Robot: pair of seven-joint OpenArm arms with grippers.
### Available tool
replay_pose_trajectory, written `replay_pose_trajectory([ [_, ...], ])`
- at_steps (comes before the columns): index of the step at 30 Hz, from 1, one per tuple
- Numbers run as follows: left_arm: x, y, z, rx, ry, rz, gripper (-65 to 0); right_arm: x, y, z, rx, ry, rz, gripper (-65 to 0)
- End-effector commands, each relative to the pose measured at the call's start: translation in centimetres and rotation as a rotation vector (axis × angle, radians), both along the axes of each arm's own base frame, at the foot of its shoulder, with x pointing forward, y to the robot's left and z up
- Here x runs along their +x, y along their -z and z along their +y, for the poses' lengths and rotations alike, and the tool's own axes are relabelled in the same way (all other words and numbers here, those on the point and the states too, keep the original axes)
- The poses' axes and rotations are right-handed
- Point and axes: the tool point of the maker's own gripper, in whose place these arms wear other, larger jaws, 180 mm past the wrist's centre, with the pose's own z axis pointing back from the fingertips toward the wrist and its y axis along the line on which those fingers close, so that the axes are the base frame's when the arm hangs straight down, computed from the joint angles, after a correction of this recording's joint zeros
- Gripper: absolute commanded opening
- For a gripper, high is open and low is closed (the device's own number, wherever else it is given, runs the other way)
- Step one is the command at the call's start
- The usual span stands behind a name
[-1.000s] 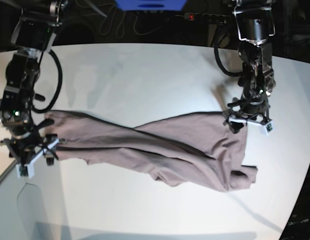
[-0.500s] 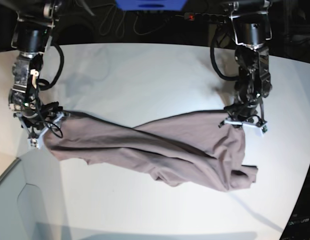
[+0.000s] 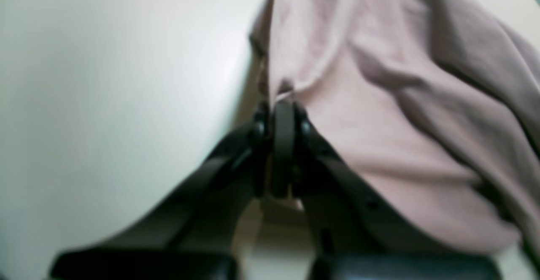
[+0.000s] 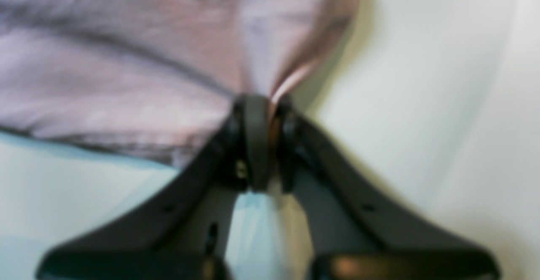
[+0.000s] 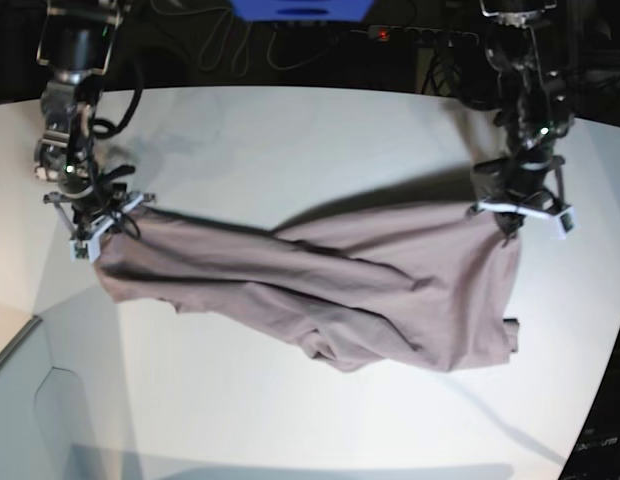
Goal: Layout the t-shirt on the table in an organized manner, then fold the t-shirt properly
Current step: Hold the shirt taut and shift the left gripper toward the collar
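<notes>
One t-shirt (image 5: 320, 270), greyish pink and rumpled, stretches across the middle of the base view, from the left side of the frame to the right. Long creases run slantwise through it, dipping from upper left toward lower right. Its lower edge is uneven, with a bunched lump just below the centre of the frame and a small darker flap sticking out at the lower right. The upper edge sags between its two upper corners, and the stretch toward the right one throws a dark shadow behind it.

The left hand (image 5: 517, 212), at the right of that view, is closed on the shirt's upper right corner; in the left wrist view the cloth gathers into a narrow fold between the fingertips. The right hand (image 5: 105, 218), at the left, is closed on the upper left corner, and its wrist view shows the fabric pinched and puckered where the tips meet.

Beneath lies the white worktop (image 5: 230, 410), filling most of the base view. A blue object (image 5: 302, 9) shows at the top centre, with dark cables (image 5: 240, 50) below and left of it.
</notes>
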Motion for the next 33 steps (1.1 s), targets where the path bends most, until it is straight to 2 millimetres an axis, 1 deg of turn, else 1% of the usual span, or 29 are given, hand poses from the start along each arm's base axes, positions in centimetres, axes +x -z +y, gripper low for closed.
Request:
replay_pose_trajectory([
  [1, 1.0, -2.6, 1.1, 0.040, -0.012, -0.083, -64.9, 0.9, -2.3, -0.4, -0.023, -0.007, -0.078, -65.0],
  [4, 0.4, -4.0, 1.5, 0.062, -0.016, -0.111, -64.9, 0.0, -5.8, 0.3, -0.069, -0.042, -0.166, -65.0],
  [7, -0.2, -5.0, 1.3, 0.080, -0.006, -0.127, -64.9, -0.9, -9.2, 0.8, -0.114, -0.074, -0.237, -65.0],
  [11, -0.8, -6.2, 1.1, 0.098, 0.004, -0.148, -64.9, -1.6, -12.0, 1.5, -0.150, -0.110, -0.296, -65.0],
  [13, -0.8, -7.2, 1.0, 0.107, 0.008, -0.170, -64.9, -1.5, -13.6, 2.5, -0.156, -0.174, -0.329, -65.0],
  [15, -0.6, -7.8, 1.0, 0.113, 0.011, -0.183, -64.9, -1.5, -14.4, 3.8, -0.158, -0.247, -0.333, -65.0],
  [17, -0.4, -8.0, 1.1, 0.117, 0.013, -0.190, -64.9, -1.3, -14.6, 3.8, -0.166, -0.255, -0.312, -65.0],
  [19, -0.3, -8.0, 1.1, 0.116, 0.013, -0.190, -64.6, -0.4, -15.4, 3.7, -0.176, -0.249, -0.322, -65.0],
  [22, -0.6, -7.8, 1.2, 0.119, 0.011, -0.182, -64.5, 0.3, -16.0, 3.5, -0.182, -0.243, -0.330, -65.0],
  [23, -0.8, -7.8, 1.7, 0.124, 0.000, -0.180, -64.5, 0.5, -16.3, 3.3, -0.186, -0.238, -0.339, -65.0],
  [25, -2.0, -7.4, 3.1, 0.132, -0.043, -0.160, -64.3, 0.8, -17.1, 2.8, -0.198, -0.223, -0.360, -65.0],
  [27, -3.1, -7.1, 4.2, 0.143, -0.070, -0.141, -60.6, 0.8, -17.4, 2.6, -0.203, -0.219, -0.365, -65.0],
  [29, -4.1, -6.7, 4.7, 0.104, -0.093, -0.135, -51.8, 0.8, -17.5, 2.5, -0.205, -0.218, -0.367, -65.0],
  [31, -5.0, -6.3, 5.1, 0.054, -0.117, -0.134, -40.6, 0.8, -17.4, 2.5, -0.204, -0.218, -0.365, -65.0],
  [33, -5.7, -5.5, 6.1, 0.020, -0.158, -0.124, -33.1, 0.8, -17.4, 2.7, -0.203, -0.222, -0.365, -65.0],
])
